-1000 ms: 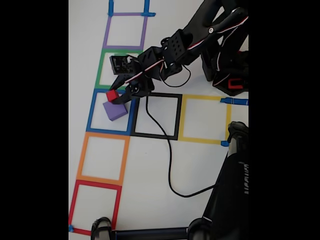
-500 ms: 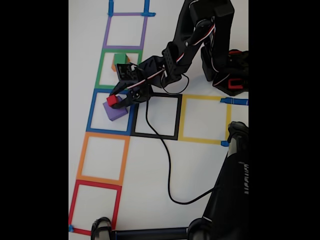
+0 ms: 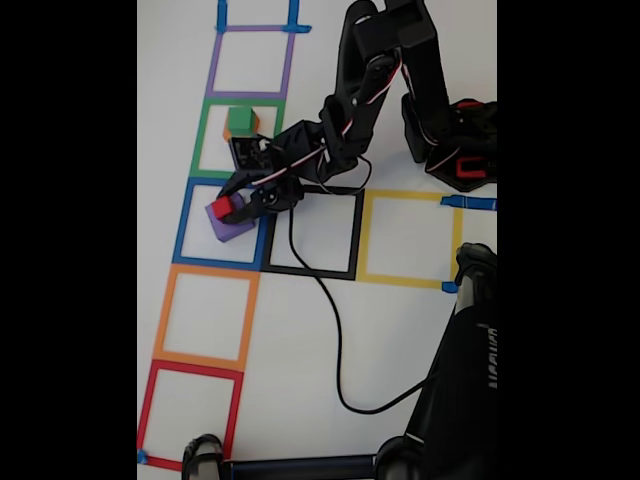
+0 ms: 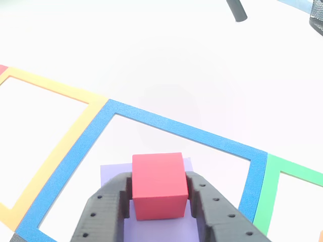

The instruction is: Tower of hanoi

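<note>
My gripper (image 3: 226,207) is shut on the small red cube (image 3: 223,207), which sits on or just above the purple cube (image 3: 234,226) inside the blue tape square. In the other view the two black fingers (image 4: 106,204) clamp the red cube (image 4: 159,185) from both sides, with the purple cube (image 4: 112,170) showing beneath it. A green cube (image 3: 240,120) rests on top of an orange cube (image 3: 253,124) in the green tape square, just behind my gripper.
Tape squares run in a column on the white table: purple (image 3: 251,62), green, blue (image 3: 185,225), orange (image 3: 205,317), red (image 3: 190,415). Black (image 3: 318,232) and yellow (image 3: 410,238) squares lie to the right. A black cable (image 3: 335,340) trails across the table. The arm base (image 3: 455,140) stands at upper right.
The arm has drawn back and lowered, bringing the red cube down onto the purple cube. The green and orange cubes behind it have come into sight.
</note>
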Robot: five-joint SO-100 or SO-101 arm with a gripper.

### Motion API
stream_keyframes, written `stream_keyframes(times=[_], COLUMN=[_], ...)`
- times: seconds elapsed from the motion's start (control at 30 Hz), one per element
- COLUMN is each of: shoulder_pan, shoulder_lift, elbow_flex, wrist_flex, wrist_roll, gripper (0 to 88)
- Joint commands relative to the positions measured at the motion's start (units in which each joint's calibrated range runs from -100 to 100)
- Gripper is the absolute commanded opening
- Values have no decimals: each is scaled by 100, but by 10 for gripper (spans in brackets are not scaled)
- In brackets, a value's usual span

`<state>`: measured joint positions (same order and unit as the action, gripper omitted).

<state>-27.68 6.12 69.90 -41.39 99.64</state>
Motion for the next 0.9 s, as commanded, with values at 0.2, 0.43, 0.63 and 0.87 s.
stream_keyframes(times=[0.2, 0.43, 0.63, 0.87], shoulder_pan=[45, 179, 179, 102], shoulder_lift=[-35, -35, -342, -1601], elbow_flex=[-8, 10, 156, 283], wrist_flex=[-225, -265, -387, 423], wrist_roll=[36, 36, 36, 36], gripper=[104, 212, 226, 108])
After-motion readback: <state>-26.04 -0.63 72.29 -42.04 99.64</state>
